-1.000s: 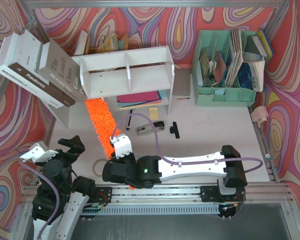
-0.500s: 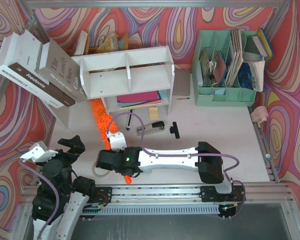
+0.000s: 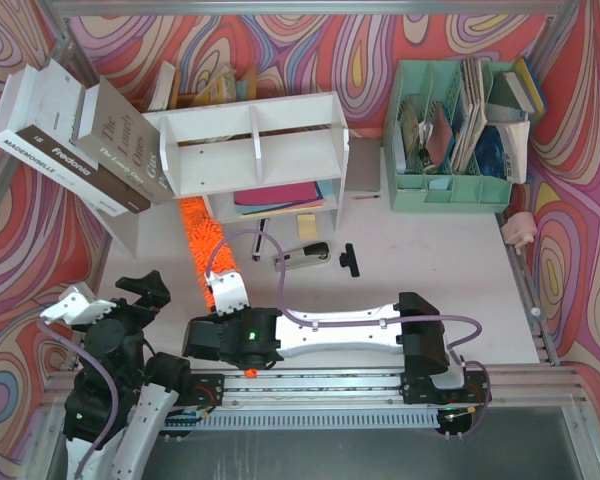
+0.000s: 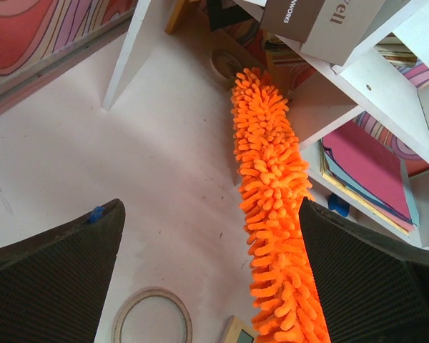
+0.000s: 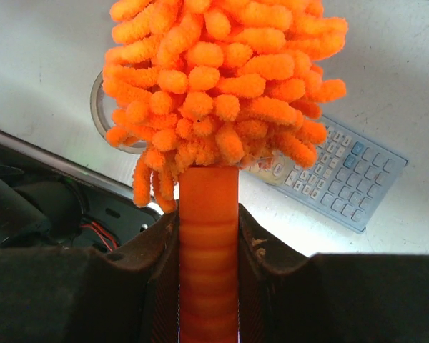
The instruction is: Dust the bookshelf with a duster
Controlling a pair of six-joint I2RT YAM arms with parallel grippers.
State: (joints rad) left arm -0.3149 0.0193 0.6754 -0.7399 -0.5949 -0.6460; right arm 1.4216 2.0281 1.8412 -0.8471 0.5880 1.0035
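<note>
Fingers of the left gripper [image 4: 211, 229], dark and finely ribbed, stand spread wide above the pale desk [image 4: 71, 143] and pinch nothing. Two thick hardback books [image 3: 75, 130], white and brown, lean against the left end of the white two-tier board bookshelf [image 3: 250, 145]. A thin pale ring [image 4: 154, 314] lies flat on the desk near the arm bases.

The long duster [image 3: 200, 240] has a head that is a shaggy mass of bright orange microfibre noodles. It runs from under the shelf's left end, where its tip is tucked, back toward the near edge. The right gripper [image 5: 209, 214] has its fingers pressed onto the smooth, ridged orange plastic handle [image 5: 209, 286]. Since half a second ago that wrist has sunk a little nearer the desk, and the head lies steeper.

The shelf's lower tier holds flat pink and blue folders [image 3: 280, 195]. A black stapler [image 3: 302, 257] lies just in front of it. At the far right a mint-green slotted plastic organiser [image 3: 450, 190] stands packed with upright papers and booklets.
</note>
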